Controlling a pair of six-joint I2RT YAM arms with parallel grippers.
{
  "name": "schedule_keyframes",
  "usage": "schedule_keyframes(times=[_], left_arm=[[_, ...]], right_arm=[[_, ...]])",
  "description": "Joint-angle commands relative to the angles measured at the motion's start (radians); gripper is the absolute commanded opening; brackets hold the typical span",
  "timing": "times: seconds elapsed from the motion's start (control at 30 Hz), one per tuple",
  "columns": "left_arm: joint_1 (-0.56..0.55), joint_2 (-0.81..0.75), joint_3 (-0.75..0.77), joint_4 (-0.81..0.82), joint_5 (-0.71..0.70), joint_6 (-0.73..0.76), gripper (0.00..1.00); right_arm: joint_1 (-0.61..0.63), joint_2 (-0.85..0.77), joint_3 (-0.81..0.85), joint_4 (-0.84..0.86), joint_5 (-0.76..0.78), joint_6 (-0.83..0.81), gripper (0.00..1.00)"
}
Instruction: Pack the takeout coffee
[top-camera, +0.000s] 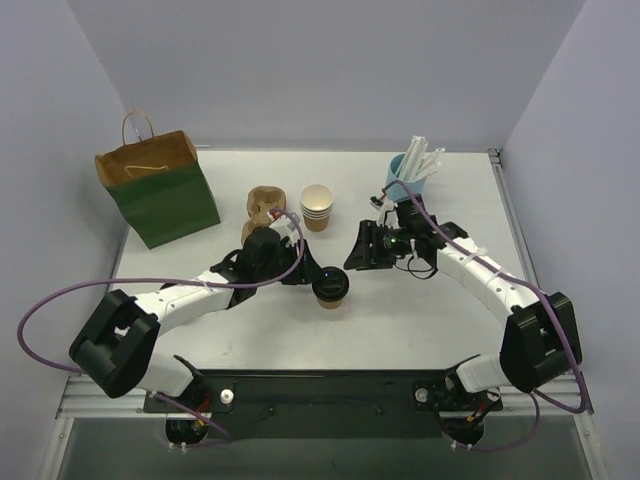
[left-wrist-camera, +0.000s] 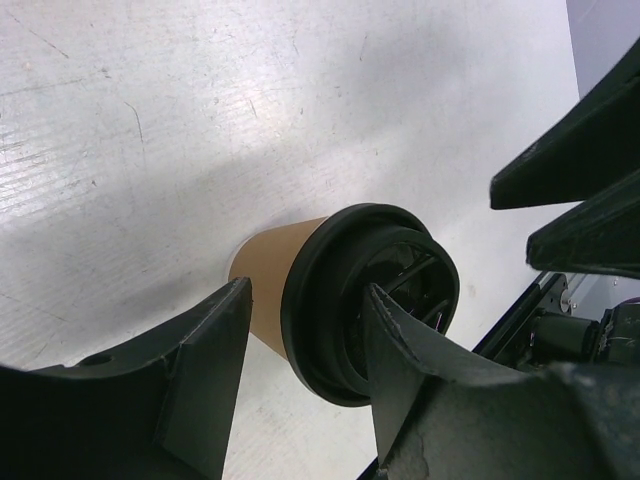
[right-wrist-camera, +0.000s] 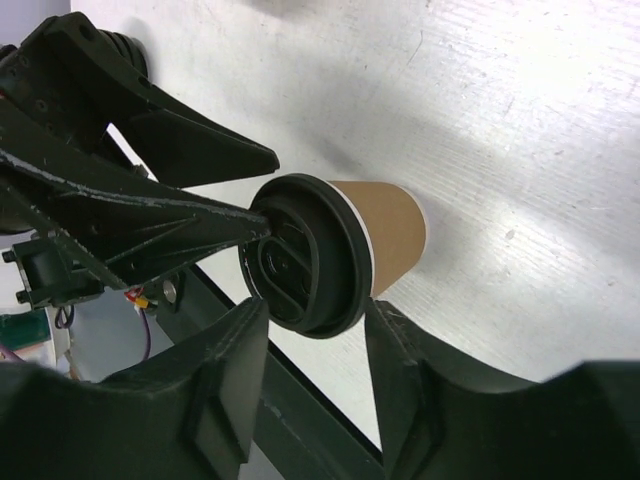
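While the takeout coffee (top-camera: 331, 288) stands upright between the spread fingers of the left gripper (left-wrist-camera: 305, 290) — not yet clamped — the right gripper (right-wrist-camera: 318, 310), only partly open, hangs near, farther off.

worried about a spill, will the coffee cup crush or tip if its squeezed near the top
Probably dents easily: the cup wall looks like thin paper, so grip gently. The black lid likely stiffens the rim. It narrows toward the base, so a sideways push could tip it.
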Motion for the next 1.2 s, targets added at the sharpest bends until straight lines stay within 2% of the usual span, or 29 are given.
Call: schedule_keyframes(times=[0.0,0.13,0.8,0.9,1.17], left_arm=[[-0.016,0.012,-0.037,-0.054,-0.05,0.036,0.57],[-0.021,0.006,-0.045,-0.054,-0.058,0.033,0.56],[-0.037,-0.005,-0.065,-0.057,-0.078,0.026,0.56],[-0.039,0.002,-0.068,-0.049,-0.078,0.023,0.56],[-0.042,0.023,-0.089,-0.037,-0.087,0.027,0.56]], right_arm=[[-0.034,-0.072,-0.049,-0.018,-0.037,0.013,0.39],[-0.042,-0.066,-0.079,-0.014,-0.044,0.025,0.35],[-0.036,0.016,-0.184,0.166,-0.129,0.108,0.33],[-0.037,0.052,-0.209,0.241,-0.151,0.126,0.32],[-0.042,0.048,-0.316,0.269,-0.002,0.132,0.2]])
